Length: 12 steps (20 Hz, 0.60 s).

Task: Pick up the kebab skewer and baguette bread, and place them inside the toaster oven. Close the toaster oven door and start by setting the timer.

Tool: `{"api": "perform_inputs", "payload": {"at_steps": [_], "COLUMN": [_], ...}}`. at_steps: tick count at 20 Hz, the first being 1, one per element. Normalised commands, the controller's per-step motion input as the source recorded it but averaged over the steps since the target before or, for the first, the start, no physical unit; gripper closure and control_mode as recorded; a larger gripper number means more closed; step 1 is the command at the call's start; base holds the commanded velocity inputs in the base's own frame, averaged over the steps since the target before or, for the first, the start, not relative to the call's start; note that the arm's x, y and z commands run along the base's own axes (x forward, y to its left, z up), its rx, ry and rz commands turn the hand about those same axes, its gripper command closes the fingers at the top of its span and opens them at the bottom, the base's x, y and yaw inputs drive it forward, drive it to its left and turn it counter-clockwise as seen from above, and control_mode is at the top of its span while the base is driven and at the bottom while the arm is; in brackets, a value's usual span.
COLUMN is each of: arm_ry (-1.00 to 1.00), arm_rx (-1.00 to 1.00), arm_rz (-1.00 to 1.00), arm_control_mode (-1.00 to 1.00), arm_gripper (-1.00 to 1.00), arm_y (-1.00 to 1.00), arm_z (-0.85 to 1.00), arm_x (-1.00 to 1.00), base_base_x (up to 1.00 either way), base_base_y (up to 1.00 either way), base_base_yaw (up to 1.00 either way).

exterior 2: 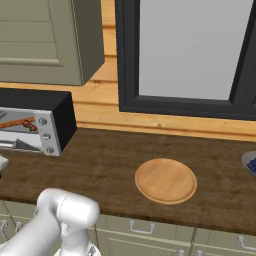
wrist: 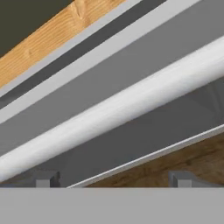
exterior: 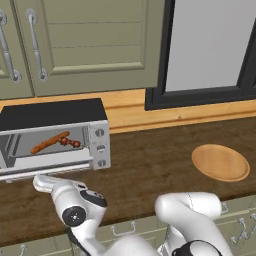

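Two food items already lie inside the toaster oven, so judging by that, the loading is done and what remains is the door and the timer. The dark wooden surface carries the oven at its left end, against the wall, with a round wooden plate well apart to the right, bare now that nothing sits on it. The toaster oven door hangs open, folded down towards the front edge, which is why the cavity is visible from the left base view. The arm's hand reaches in low, just under and in front of that door, apparently placed to lift it shut. In the hand view the door's pale bar handle runs diagonally close ahead of the fingers; the two tips stand well apart with nothing between them, the handle not yet gripped. Inside, the baguette bread lies slanted across the rack, and the kebab skewer rests just beside its right end. Three knobs sit in a column on the oven's right face, untouched.
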Motion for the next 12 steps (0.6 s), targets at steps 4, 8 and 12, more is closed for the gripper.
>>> {"api": "perform_inputs", "payload": {"at_steps": [4,8,12], "arm_ry": [0.00,0.02,0.03], "arm_rx": [0.07,0.03,0.00], "arm_rz": [-0.03,-0.08,-0.11], "arm_control_mode": [-1.00,-1.00,-1.00], "arm_gripper": [-1.00,-1.00,-1.00], "arm_y": [0.00,0.00,0.00], "arm_z": [0.51,0.58,0.47], "arm_x": [0.25,0.11,0.04], "base_base_x": [0.00,0.00,0.00], "base_base_y": [0.00,0.00,0.00], "base_base_yaw": [0.00,0.00,0.00]}}
